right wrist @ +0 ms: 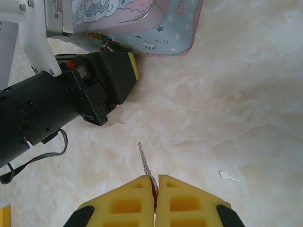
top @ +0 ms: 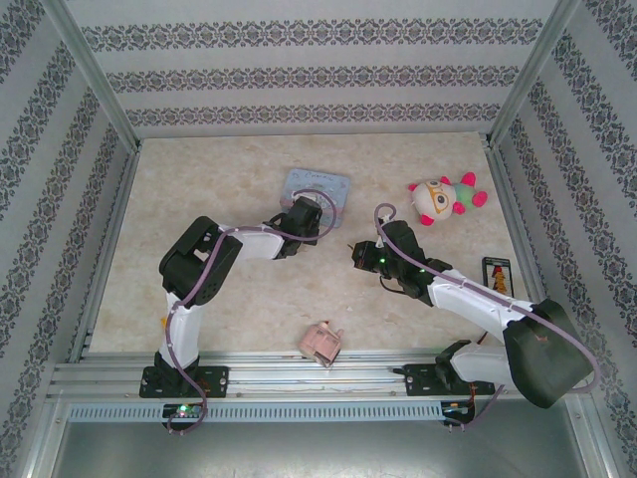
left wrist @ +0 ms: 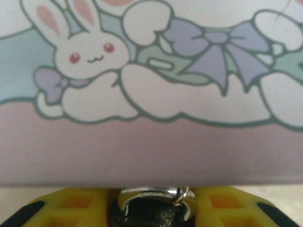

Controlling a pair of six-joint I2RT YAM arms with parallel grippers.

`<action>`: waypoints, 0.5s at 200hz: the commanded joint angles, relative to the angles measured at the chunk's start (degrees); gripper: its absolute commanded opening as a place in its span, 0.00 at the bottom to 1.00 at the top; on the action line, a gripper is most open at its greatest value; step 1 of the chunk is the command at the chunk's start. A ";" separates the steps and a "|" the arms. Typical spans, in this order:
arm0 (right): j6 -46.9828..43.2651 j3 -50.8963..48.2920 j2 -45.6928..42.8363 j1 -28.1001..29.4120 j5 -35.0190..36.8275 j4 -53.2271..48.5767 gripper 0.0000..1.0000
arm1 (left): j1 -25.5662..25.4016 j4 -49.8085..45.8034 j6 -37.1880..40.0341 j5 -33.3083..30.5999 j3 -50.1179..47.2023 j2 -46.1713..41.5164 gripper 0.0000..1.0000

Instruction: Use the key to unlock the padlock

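The padlock (left wrist: 156, 210), a black body under a thin silver shackle (left wrist: 151, 193), hangs at the near side of the light-blue cartoon tin (top: 317, 187). My left gripper (left wrist: 154, 196) is closing on it, with a yellow finger at each side of the body. In the right wrist view the padlock (right wrist: 107, 46) sits at the tin's edge, just ahead of the left gripper's tip. My right gripper (right wrist: 155, 178) is shut on the key (right wrist: 145, 161), whose thin grey blade sticks out forward, well short of the padlock. From above, the right gripper (top: 355, 255) is right of the left gripper (top: 311, 211).
A plush toy (top: 446, 198) lies at the back right. A pink toy block (top: 320, 344) sits near the front edge, and a dark card (top: 496, 274) lies at the right. Patterned walls enclose the marble-look table (top: 199, 179). A white scrap (right wrist: 228, 176) lies on the table.
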 commanded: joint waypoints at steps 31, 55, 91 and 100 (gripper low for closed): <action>-0.58 -1.30 0.85 -0.62 -0.54 3.99 0.00 | -1.36 1.48 -0.70 2.97 0.89 -0.65 0.17; -0.90 -2.36 1.72 -0.55 -0.37 5.62 0.00 | -2.14 1.66 -2.23 4.92 0.20 -1.96 0.11; -1.22 -3.88 2.28 -0.53 0.11 6.47 0.00 | -3.56 1.64 -7.11 8.23 -1.29 -3.78 0.10; -1.18 -4.45 2.12 -0.57 0.32 6.59 0.00 | -3.71 1.64 -9.38 9.10 -1.82 -4.17 0.10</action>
